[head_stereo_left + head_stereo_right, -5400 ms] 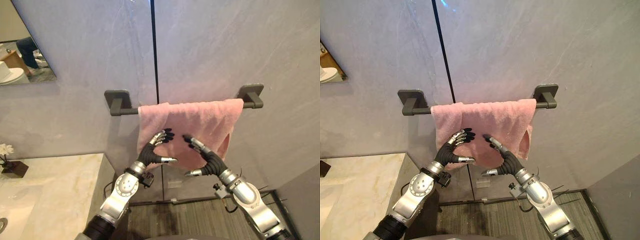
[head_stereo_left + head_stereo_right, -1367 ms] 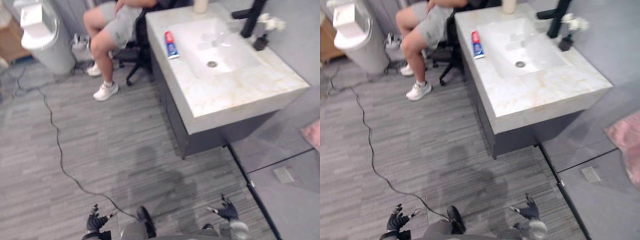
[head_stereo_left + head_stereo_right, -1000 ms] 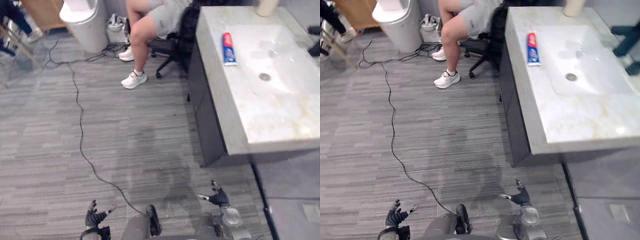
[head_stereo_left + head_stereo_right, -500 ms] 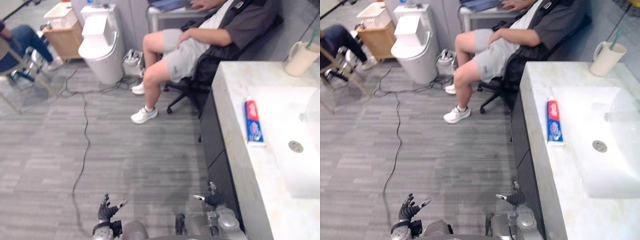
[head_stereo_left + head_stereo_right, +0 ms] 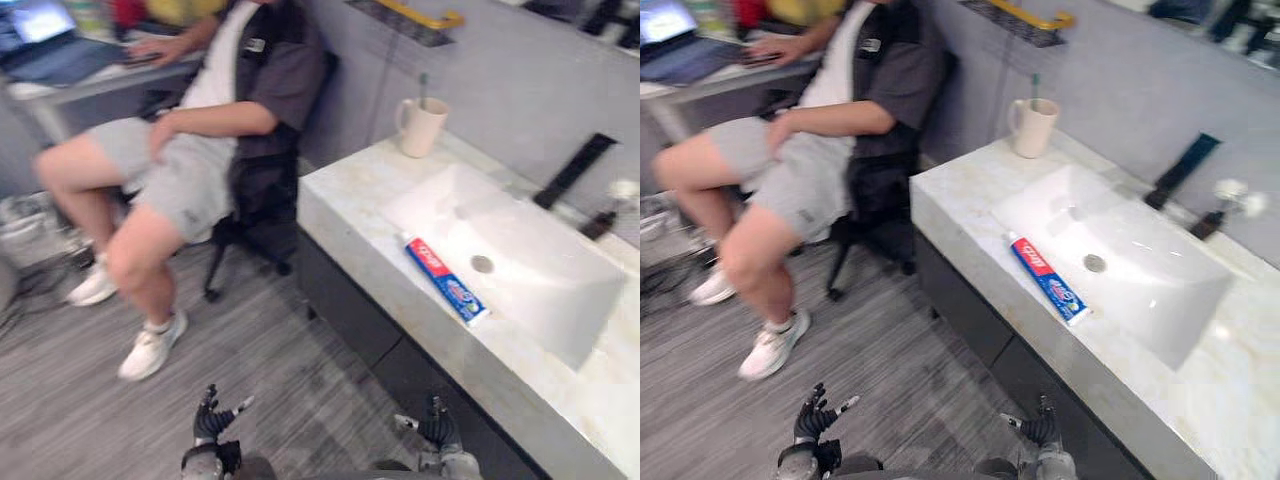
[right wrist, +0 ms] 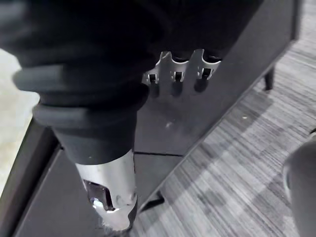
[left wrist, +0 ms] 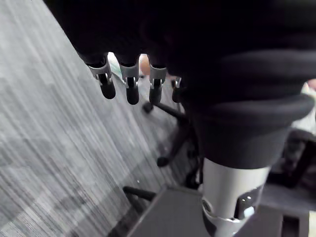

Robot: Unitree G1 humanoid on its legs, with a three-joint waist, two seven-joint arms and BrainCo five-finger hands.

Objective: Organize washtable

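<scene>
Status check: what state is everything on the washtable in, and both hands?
Toothpaste: lying flat on the counter, along the basin's front edge.
Mug: upright at the counter's far corner, toothbrush standing in it.
Faucet: no stream visible.
Left hand: open, holding nothing, low over the floor.
Right hand: open, holding nothing, low beside the cabinet.

Soft, even light falls from above on the pale marble washtable top (image 5: pixel 345 195). Glare whitens its near end and the rim of the white rectangular basin (image 5: pixel 560 290). The dark cabinet front (image 5: pixel 365 335) below lies in shade. An open laptop's screen (image 5: pixel 40 20) glows brightly.
</scene>
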